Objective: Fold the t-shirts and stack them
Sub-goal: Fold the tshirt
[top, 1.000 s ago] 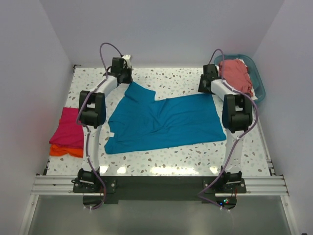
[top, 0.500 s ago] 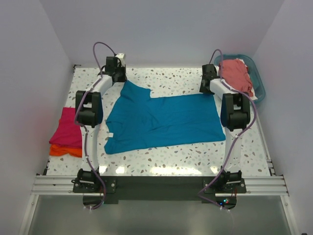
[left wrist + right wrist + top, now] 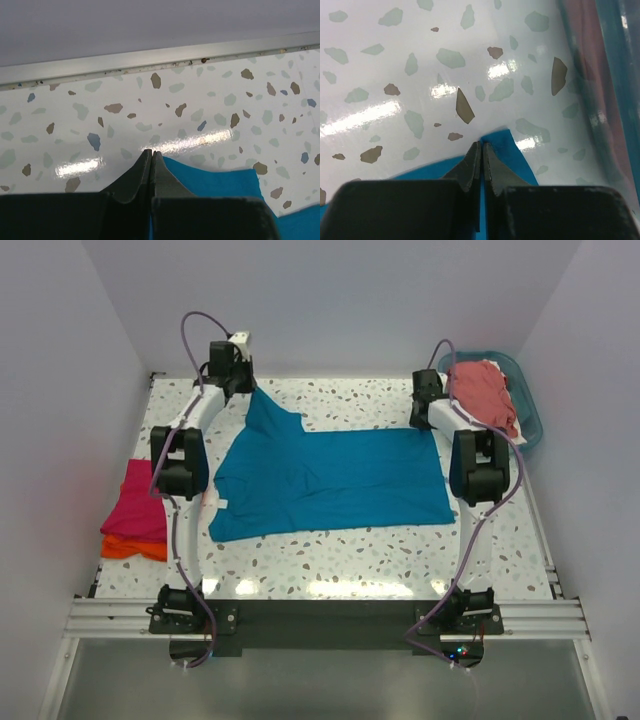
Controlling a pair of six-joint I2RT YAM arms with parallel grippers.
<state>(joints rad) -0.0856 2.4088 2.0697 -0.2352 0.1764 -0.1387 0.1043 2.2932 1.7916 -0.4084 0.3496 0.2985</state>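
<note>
left gripper (image 3: 151, 152) and right gripper (image 3: 481, 145) each clamp a far corner of the teal t-shirt (image 3: 330, 480), stretched lengthwise between them.

A teal t-shirt (image 3: 330, 480) lies spread across the middle of the speckled worktop (image 3: 350, 560). Its far left corner stretches up to the left tool (image 3: 232, 368); the right tool (image 3: 425, 405) sits at its far right corner. At the left edge a pink t-shirt (image 3: 140, 502) lies on an orange t-shirt (image 3: 125, 548). A salmon-red t-shirt (image 3: 485, 390) fills the teal basket (image 3: 529, 405), far right.
</note>
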